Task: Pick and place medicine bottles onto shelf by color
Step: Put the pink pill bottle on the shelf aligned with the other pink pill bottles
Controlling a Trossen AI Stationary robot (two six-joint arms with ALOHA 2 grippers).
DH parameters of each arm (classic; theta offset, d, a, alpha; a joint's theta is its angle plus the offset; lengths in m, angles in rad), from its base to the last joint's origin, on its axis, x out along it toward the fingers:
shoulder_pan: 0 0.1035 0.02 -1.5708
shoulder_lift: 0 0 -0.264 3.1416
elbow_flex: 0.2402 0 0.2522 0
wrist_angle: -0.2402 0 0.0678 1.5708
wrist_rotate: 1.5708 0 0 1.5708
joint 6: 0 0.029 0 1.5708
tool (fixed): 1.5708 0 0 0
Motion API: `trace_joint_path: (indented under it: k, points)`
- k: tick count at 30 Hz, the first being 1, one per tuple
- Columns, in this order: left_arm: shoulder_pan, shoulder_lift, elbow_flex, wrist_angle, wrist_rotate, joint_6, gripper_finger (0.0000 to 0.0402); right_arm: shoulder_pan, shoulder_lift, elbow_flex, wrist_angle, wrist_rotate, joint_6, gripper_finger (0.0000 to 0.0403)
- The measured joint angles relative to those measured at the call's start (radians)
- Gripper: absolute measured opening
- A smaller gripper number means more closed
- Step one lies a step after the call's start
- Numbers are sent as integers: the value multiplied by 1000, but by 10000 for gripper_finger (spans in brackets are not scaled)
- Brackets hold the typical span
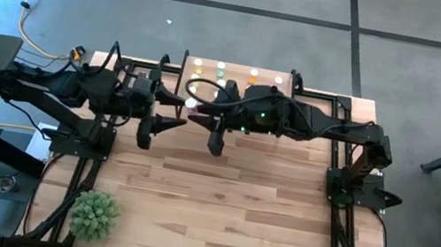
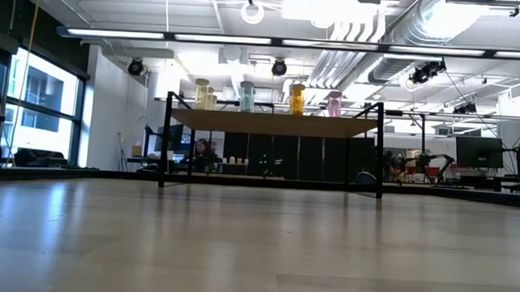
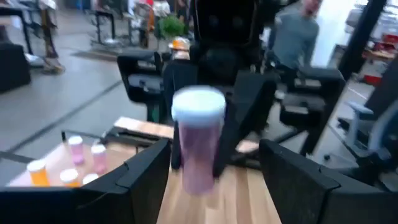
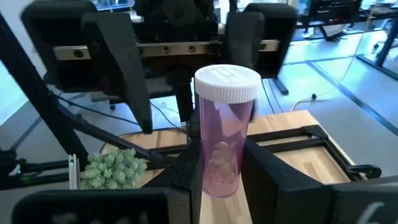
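Note:
A pink medicine bottle [image 4: 224, 143] with a white cap stands upright between the fingers of my right gripper [image 4: 224, 186], which is shut on it above the table just in front of the shelf [image 1: 237, 77]. My left gripper [image 3: 211, 186] faces it from the table's left, open, with one finger on either side of the bottle [image 3: 199, 143] and apart from it. In the high view the two grippers meet at the bottle [image 1: 195, 116]. Yellow, green, orange and pink bottles stand on the shelf's board [image 2: 274, 123]. My right gripper pinches the pink bottle's lower body [image 4: 214, 177] between its two fingers [image 4: 264, 168]. The fingers come about level from the table's right. The bottle stands upright, cap up, well above the fingertips.
A small green plant [image 1: 94, 215] stands at the near left of the table. Pink and orange bottles [image 3: 78, 149] on the shelf lie close beside the grippers. A person [image 3: 298, 37] is in the room beyond the table. Bare planks [image 1: 225, 205] lie between the arms and the near edge.

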Motion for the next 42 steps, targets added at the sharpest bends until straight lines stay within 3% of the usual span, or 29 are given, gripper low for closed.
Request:
trace_joint_path:
  k: [4,12,29,42]
  points:
    - [30,39,0,68,-25,26,233,-18,-7,0,-2,-48,-37,73]
    - [86,69,0,131,-20,43,225,-35,-23,0,-9,-47,-76,73]
    - [93,71,0,153,-12,44,129,-50,-31,0,-9,-51,-76,73]
    - [93,71,-1,152,-10,63,92,-50,-31,0,-16,-48,-78,89]
